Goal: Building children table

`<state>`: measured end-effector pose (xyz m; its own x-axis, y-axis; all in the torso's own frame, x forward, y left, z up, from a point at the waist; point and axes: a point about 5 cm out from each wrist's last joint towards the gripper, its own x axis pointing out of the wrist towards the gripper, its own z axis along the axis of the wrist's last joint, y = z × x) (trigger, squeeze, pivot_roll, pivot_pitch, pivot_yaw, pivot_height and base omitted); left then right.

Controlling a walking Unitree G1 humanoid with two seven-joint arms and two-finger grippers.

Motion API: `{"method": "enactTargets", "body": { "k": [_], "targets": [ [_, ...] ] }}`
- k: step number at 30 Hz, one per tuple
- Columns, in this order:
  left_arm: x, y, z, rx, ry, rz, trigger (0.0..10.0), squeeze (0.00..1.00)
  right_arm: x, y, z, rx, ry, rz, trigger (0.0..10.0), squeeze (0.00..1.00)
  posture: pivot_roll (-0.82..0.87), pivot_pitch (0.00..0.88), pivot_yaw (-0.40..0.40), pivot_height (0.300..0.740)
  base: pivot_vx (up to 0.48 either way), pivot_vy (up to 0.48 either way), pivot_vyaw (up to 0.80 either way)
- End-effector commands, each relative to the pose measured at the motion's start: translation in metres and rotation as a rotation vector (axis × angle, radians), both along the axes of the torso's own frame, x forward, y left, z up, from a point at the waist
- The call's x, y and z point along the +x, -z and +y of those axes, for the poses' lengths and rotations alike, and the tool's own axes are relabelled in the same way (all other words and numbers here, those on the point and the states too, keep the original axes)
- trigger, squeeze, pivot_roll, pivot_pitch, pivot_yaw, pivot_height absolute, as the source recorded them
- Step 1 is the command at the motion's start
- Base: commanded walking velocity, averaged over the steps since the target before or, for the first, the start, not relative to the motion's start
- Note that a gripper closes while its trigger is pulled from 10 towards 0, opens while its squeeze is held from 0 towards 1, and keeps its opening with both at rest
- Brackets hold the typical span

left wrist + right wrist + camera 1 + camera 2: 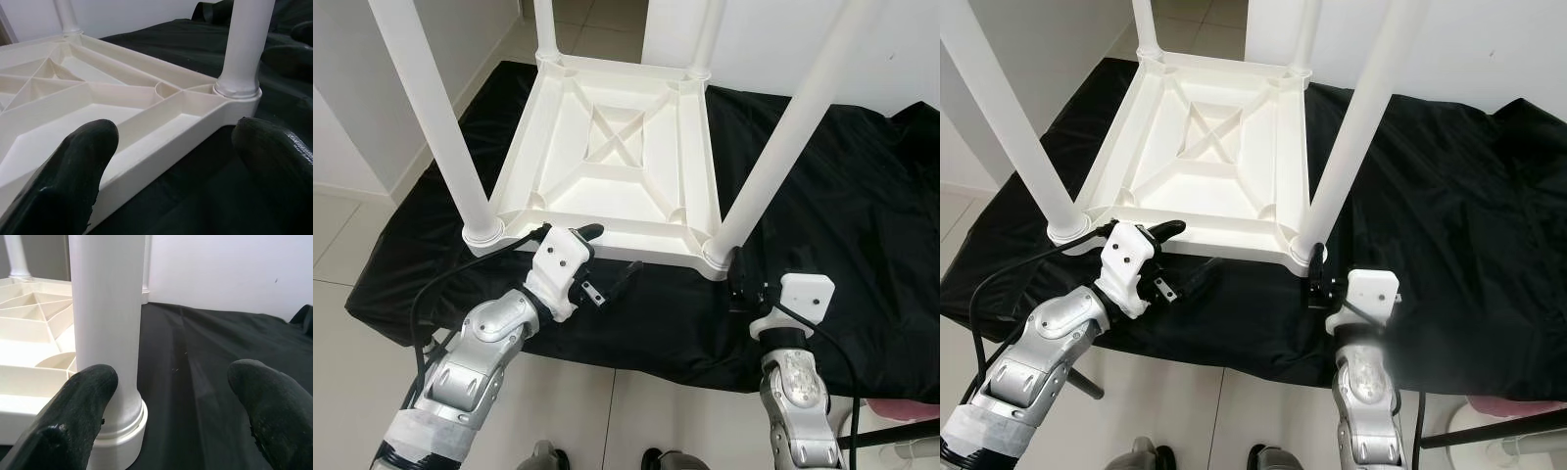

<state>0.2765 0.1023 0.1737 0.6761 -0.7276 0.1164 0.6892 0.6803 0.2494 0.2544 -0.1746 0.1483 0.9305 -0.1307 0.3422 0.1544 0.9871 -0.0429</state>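
The white plastic table [612, 162] lies upside down on a black cloth [862, 215], its ribbed underside facing up and its four legs standing straight up from the corner sockets. Turned this way, the sockets are open to reach and the flat top gives a steady base while the legs are pushed in. All four legs look seated, so the building seems close to done, with perhaps only a check or the turning over left.

At the table's near edge, the left gripper [605, 262] sits just right of the near left leg [435, 117]. Its fingers are spread apart with nothing between them: one finger [73, 171] reaches over the rim above the ribbed underside, while the other hangs outside over the cloth. That straddle suits clamping onto the rim, either to steady the table or to lift it.

At the table's near right corner, the right gripper [171, 396] is set beside the base of the near right leg [783, 147]. Its fingers are also wide apart and empty. One finger [83, 406] lies close against the leg's collar, and whether it touches cannot be told; the other stands well off over the cloth. The position suggests it is lined up to grip or press that leg.

Beyond the cloth, relative to the table, lie a tiled floor and a white wall.
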Motion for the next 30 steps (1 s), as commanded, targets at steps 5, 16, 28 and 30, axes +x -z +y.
{"method": "enactTargets", "body": {
  "k": [5, 16, 28, 30],
  "targets": [
    [-0.007, -0.001, -0.001, 0.018, 0.090, 0.017, 10.0, 0.00, 0.008, -0.009, -0.002, -0.011, 0.020, -0.020, 10.0, 0.00, 0.05, 0.138, -0.041, 0.740, 0.000, 0.000, 0.00],
    [-0.004, -0.009, 0.000, 0.018, 0.082, -0.009, 10.0, 0.00, 0.021, -0.021, 0.010, -0.005, -0.106, -0.044, 10.0, 0.00, 0.05, 0.129, -0.058, 0.740, 0.000, 0.000, 0.00],
    [-0.004, -0.010, 0.000, 0.016, 0.073, -0.011, 10.0, 0.00, 0.035, -0.021, 0.008, 0.018, -0.155, -0.030, 10.0, 0.00, 0.05, 0.120, -0.060, 0.740, 0.000, 0.000, 0.00],
    [-0.003, -0.011, -0.001, 0.016, 0.072, -0.014, 10.0, 0.00, 0.040, -0.024, 0.006, 0.021, -0.141, -0.036, 10.0, 0.00, 0.05, 0.117, -0.058, 0.740, 0.000, 0.000, 0.00]
  ]
}}
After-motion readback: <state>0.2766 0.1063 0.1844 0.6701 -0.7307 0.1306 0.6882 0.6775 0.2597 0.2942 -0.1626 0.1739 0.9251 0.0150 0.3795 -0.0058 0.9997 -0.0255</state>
